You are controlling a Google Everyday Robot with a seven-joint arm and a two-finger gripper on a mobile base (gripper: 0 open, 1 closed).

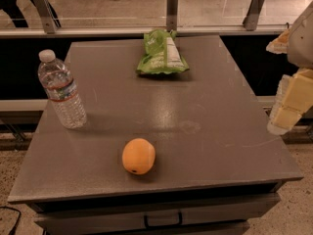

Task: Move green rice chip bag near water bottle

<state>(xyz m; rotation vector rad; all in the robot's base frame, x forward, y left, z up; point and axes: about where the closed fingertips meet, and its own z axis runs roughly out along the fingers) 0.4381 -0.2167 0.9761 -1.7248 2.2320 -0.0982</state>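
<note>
The green rice chip bag [162, 53] lies flat at the far middle of the grey table [205, 116], its white label panel facing up. The water bottle [61, 90] stands upright near the table's left edge, white cap on top. My gripper [289, 104] hangs at the right edge of the view, beyond the table's right side, well away from the bag and the bottle, with nothing seen in it.
An orange [139, 156] sits near the front middle of the table. A glass railing with metal posts [171, 6] runs behind the table. A drawer handle [163, 220] shows on the table's front.
</note>
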